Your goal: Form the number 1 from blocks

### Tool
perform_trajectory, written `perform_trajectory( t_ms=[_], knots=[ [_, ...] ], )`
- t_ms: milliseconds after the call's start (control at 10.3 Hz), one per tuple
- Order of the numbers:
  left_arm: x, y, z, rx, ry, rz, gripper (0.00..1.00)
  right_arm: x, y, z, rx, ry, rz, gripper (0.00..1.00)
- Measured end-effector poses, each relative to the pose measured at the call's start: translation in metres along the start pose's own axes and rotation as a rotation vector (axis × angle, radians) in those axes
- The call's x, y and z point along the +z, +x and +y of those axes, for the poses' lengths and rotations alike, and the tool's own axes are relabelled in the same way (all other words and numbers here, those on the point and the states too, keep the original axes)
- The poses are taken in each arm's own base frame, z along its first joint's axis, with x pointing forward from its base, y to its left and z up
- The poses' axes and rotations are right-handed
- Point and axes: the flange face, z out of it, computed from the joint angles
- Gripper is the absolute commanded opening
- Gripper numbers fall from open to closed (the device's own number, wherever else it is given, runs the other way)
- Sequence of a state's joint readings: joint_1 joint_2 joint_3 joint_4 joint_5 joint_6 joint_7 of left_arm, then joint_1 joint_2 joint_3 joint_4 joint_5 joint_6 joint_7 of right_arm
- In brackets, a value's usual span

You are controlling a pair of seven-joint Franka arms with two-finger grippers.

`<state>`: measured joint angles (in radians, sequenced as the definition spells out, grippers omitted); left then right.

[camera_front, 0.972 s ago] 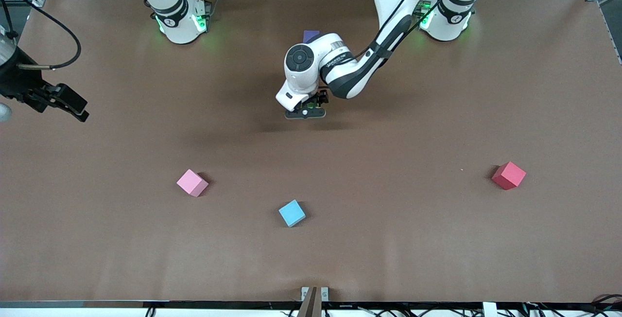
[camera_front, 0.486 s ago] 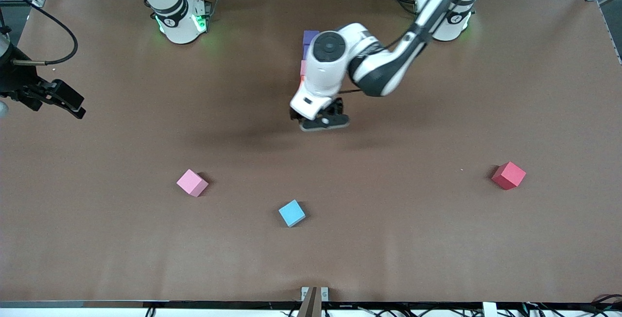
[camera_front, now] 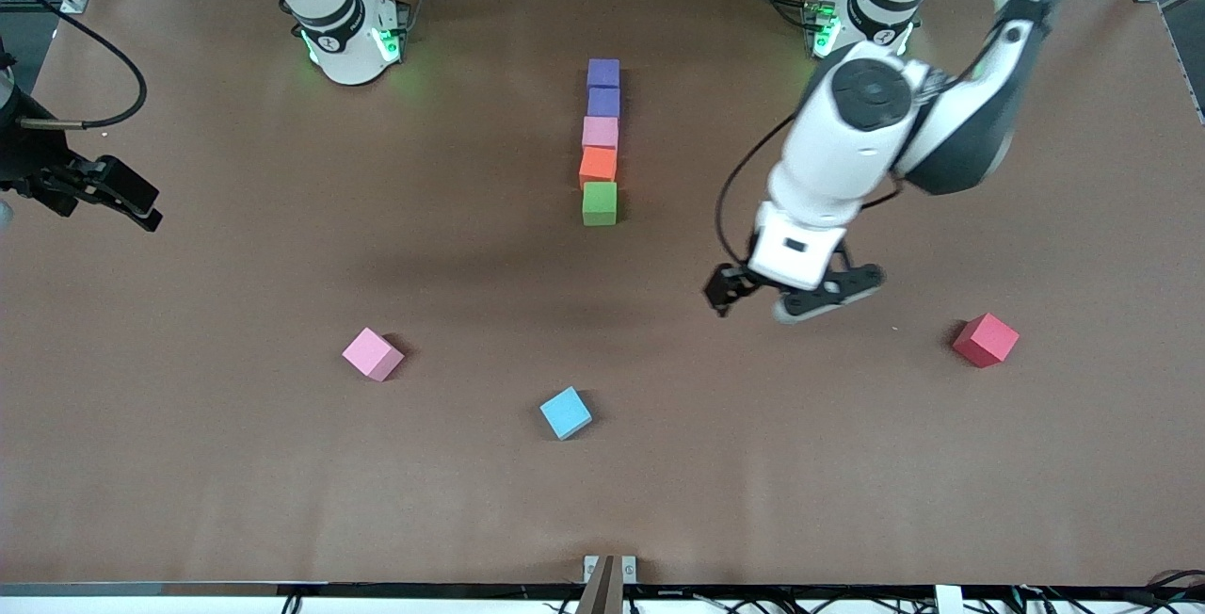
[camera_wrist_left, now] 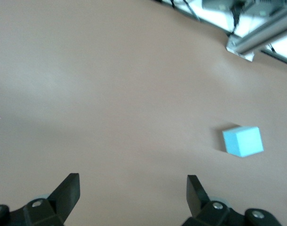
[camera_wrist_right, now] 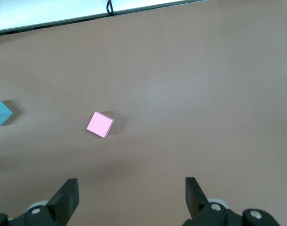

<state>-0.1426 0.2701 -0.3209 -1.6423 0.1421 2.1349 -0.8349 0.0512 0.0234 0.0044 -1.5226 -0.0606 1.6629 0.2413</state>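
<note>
Five blocks lie in one straight touching column in the front view: a purple block (camera_front: pixel 603 73) nearest the bases, a second purple block (camera_front: pixel 603 103), a pink block (camera_front: pixel 600 133), an orange block (camera_front: pixel 597 166) and a green block (camera_front: pixel 599 203) nearest the camera. My left gripper (camera_front: pixel 774 298) (camera_wrist_left: pixel 133 193) hangs open and empty over bare table, off the column toward the left arm's end. My right gripper (camera_front: pixel 139 209) (camera_wrist_right: pixel 131 195) waits open and empty over the table edge at the right arm's end.
A loose pink cube (camera_front: pixel 373 354) (camera_wrist_right: pixel 100 124), a sky-blue cube (camera_front: pixel 566 412) (camera_wrist_left: pixel 243 141) and a red cube (camera_front: pixel 986 339) lie apart on the brown table (camera_front: pixel 282 482), all nearer the camera than the column.
The left arm has swung away from over the column toward the left arm's end, uncovering all five blocks. The right gripper has barely shifted.
</note>
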Motion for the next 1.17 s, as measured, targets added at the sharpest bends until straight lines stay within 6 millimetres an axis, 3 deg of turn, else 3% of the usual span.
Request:
perform_trajectory(
  t_ms=[292,583,778,972,1167],
  knots=[
    [-0.053,0.057,-0.094,0.126,0.086,0.03,1.0,0.0,0.0,0.0,-0.004,0.0,-0.001,1.0],
    [-0.115,0.083,-0.167,0.083,0.121,-0.045,1.0,0.0,0.001,0.001,-0.03,0.0,-0.002,1.0],
    [-0.151,0.089,-0.184,0.134,0.135,-0.062,1.0,0.0,0.001,0.001,-0.049,0.0,-0.002,1.0],
    [-0.158,0.097,-0.207,0.159,0.15,-0.083,1.0,0.0,0.001,0.001,-0.053,0.0,-0.002,1.0],
    [-0.163,0.098,-0.214,0.152,0.151,-0.081,1.0,0.0,0.001,0.0,-0.054,0.0,-0.002,1.0]
  ],
)
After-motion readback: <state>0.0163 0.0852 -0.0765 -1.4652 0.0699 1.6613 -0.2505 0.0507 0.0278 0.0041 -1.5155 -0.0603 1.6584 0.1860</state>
